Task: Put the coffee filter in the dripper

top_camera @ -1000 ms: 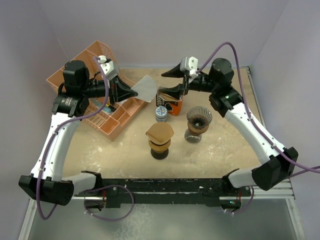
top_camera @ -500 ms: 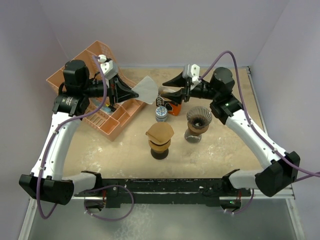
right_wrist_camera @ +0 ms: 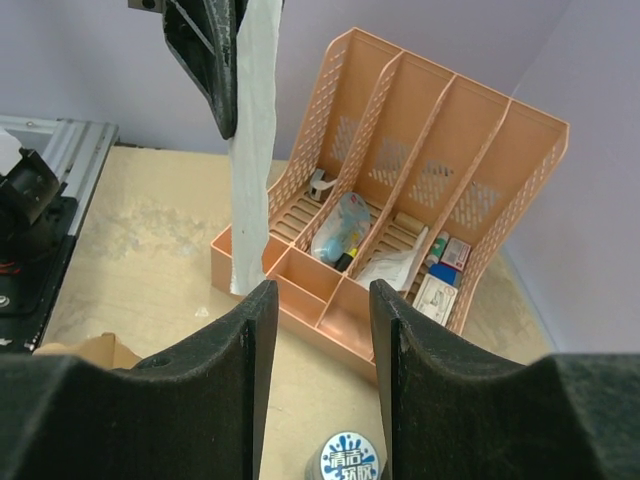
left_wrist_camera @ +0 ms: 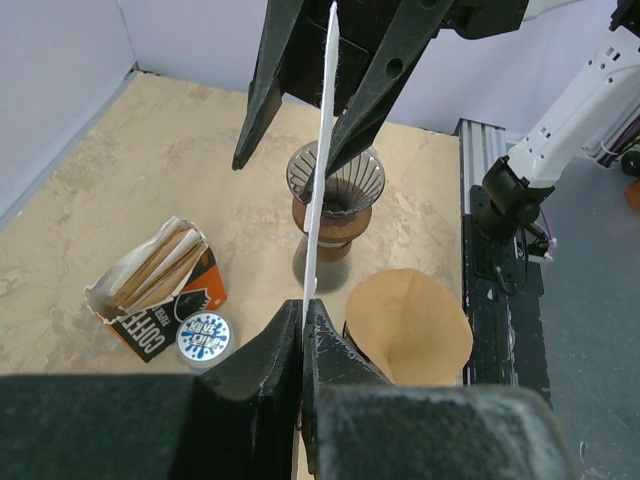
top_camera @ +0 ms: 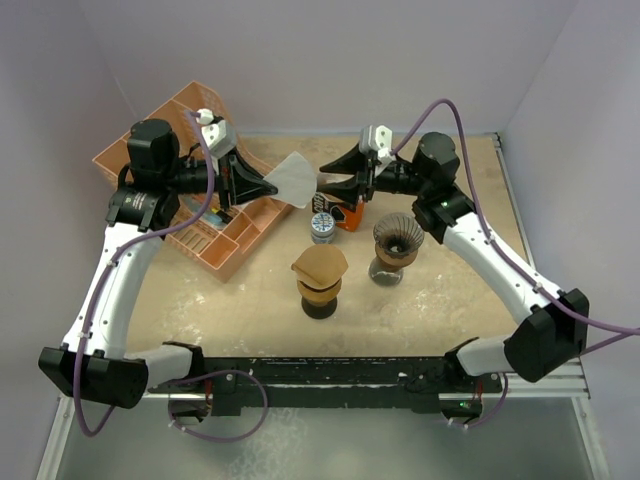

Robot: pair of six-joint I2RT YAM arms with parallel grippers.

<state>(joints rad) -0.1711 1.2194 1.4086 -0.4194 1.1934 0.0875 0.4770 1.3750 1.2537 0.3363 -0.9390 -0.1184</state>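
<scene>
My left gripper [top_camera: 269,185] is shut on a white coffee filter [top_camera: 296,177] and holds it in the air between the two arms. From the left wrist the filter [left_wrist_camera: 318,160] shows edge-on, pinched at its near end in that gripper [left_wrist_camera: 303,306]. My right gripper [top_camera: 322,175] is open, and its two fingers [left_wrist_camera: 268,90] stand beside the filter's far edge without closing on it. From the right wrist the filter [right_wrist_camera: 251,150] hangs just beyond the left fingertip of that gripper [right_wrist_camera: 318,290]. The empty ribbed glass dripper [top_camera: 398,236] stands on its brown base below the right arm.
A second dripper [top_camera: 320,270] with a brown filter in it stands at the table's middle. An orange box of filters [top_camera: 345,212] and a small blue-lidded tin [top_camera: 322,226] sit under the grippers. A peach organiser tray [top_camera: 205,215] with small items fills the back left.
My right gripper has stayed beside the filter's far edge and its jaws have narrowed. The left arm and the filter have held still.
</scene>
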